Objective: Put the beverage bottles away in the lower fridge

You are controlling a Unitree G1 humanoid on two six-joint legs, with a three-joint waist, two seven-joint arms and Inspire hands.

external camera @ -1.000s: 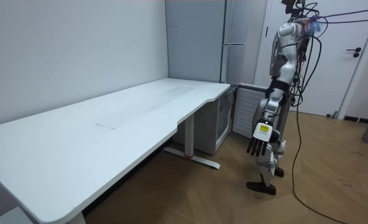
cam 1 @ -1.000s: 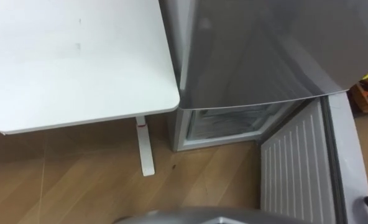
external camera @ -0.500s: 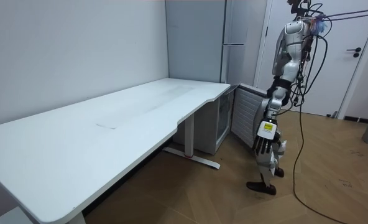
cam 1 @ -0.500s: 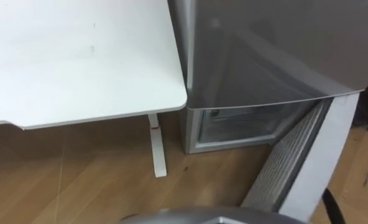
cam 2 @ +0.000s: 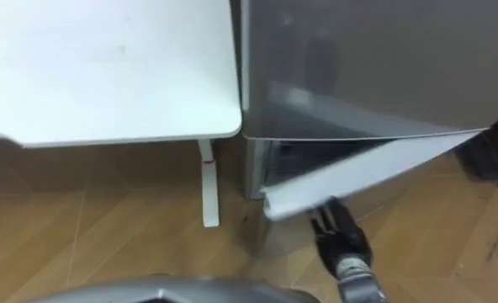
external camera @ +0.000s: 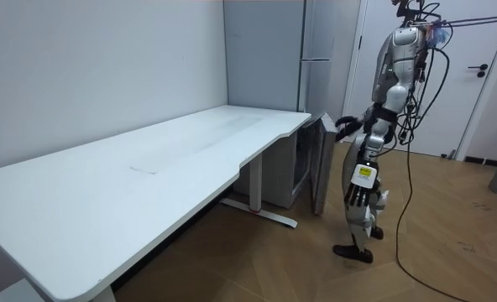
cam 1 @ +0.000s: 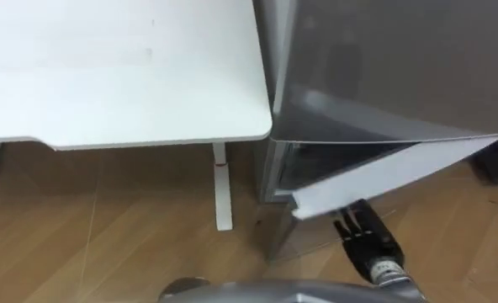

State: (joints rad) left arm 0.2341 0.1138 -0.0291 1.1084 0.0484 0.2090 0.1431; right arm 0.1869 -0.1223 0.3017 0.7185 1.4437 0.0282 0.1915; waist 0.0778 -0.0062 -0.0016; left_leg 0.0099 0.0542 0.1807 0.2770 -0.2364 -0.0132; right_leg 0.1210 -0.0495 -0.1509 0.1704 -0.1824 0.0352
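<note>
Lower fridge door (cam 1: 384, 172) ajar | right hand (cam 1: 367, 240) flat-fingered at its edge | left hand (external camera: 358, 193) relaxed, hanging

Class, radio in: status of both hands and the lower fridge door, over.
Right hand open, flat against grey lower fridge door; door partly open. Left hand open at side. White desk beside fridge.

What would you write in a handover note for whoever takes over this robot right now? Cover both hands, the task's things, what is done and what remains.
Right hand: open, fingers against the lower fridge door, which is partly open.
Left hand: open, hanging at its side, holding nothing.
Drinks: cannot tell whether they are inside.
Done: nothing I can confirm.
Left: confirm drinks are in, then push the door shut.
</note>
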